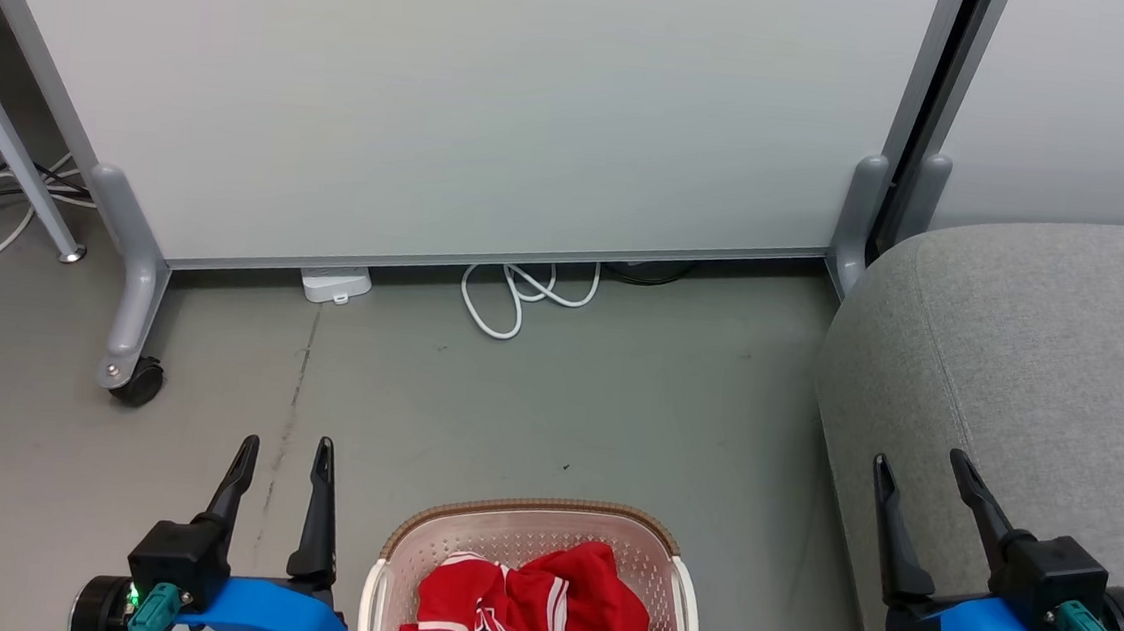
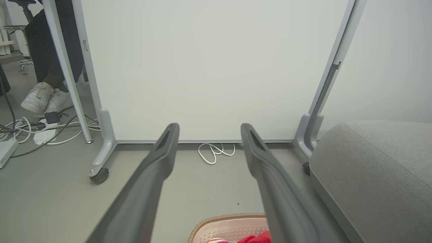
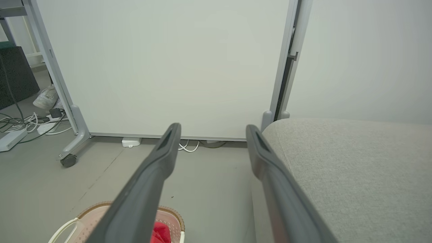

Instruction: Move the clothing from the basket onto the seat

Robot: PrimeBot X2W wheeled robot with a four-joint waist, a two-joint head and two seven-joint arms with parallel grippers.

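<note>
Nearest, at the bottom edge of the head view, the basket (image 1: 537, 505) stands on the floor (image 1: 615, 410): cream perforated plastic, rounded, with a brown woven-look rim and white side handles. Inside it lies the clothing (image 1: 555, 601), soft red fabric crumpled in a heap, with white trim and dark lettering partly showing.

The left gripper (image 1: 288, 444) hangs just left of the basket, its long dark tapered fingers (image 1: 316, 512) spread moderately apart, holding and touching nothing. The right gripper (image 1: 918, 460) is well right of the basket, in front of the seat (image 1: 1050, 364), likewise parted and bare.

The seat is a big grey cushion of coarse woven fabric with rounded edges and a stitched seam. The floor is smooth, dull grey.

Farther back, a looped white cable (image 1: 523, 297) lies at the foot of a flat pale partition panel (image 1: 459, 97) in a grey frame on a black caster (image 1: 137, 383). In the left wrist view, white shoes (image 2: 47, 99) show behind it.
</note>
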